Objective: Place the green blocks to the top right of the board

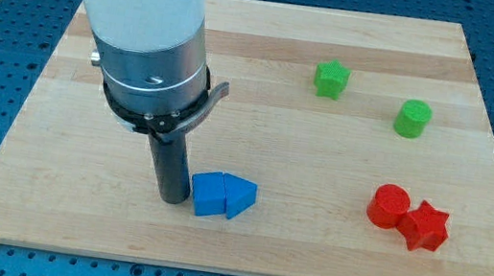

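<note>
My tip (pixel 169 200) sits near-left, touching the blue blocks (pixel 222 196); tool has no jaws, grips nothing. Green star (pixel 331 78) & green cylinder (pixel 412 119) lie far-right on tabletop (pixel 271 35). Approach from their near-left, push w/ short strokes.

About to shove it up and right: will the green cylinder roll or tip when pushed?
The green cylinder stands on its flat end, so it should slide, not roll. It looks squat, so tipping seems unlikely. My tip is near-left, beside the blue blocks.
</note>
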